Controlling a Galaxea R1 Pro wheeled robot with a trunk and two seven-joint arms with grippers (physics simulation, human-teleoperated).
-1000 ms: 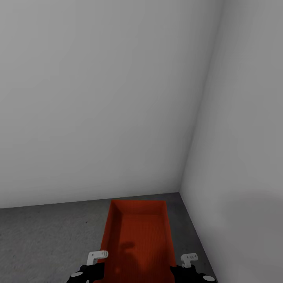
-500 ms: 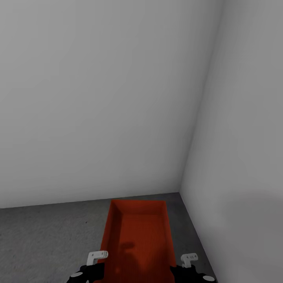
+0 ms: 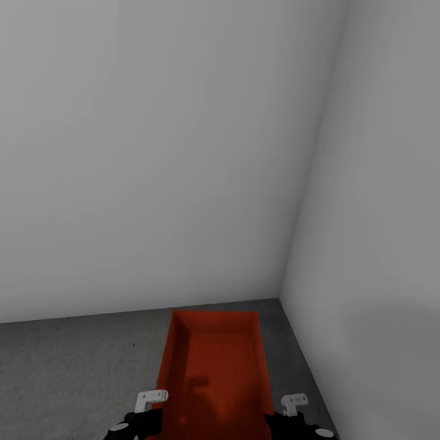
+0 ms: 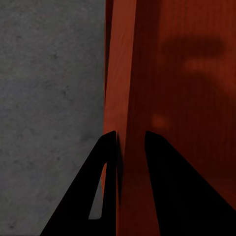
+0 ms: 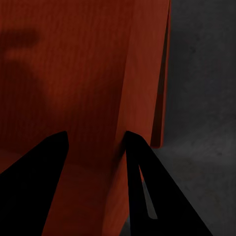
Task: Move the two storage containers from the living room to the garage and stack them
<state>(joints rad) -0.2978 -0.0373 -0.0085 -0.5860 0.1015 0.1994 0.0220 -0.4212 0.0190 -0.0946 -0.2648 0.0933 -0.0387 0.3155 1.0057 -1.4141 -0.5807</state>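
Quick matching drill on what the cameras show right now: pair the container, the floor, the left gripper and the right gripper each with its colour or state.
Things:
1. storage container
2. floor
3. left gripper
4. right gripper

States:
A. dark grey, mottled
B. straddles the container's right wall
C. orange-red, open-topped
D. straddles the container's left wall

Pairs: 1-C, 2-A, 3-D, 4-B

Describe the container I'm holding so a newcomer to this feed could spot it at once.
Look to the corner where the two pale grey walls meet the dark concrete floor. Just short of it sits an open-topped orange-red storage container, with the left gripper and right gripper astride its long walls. It is the one coloured thing against bare grey.
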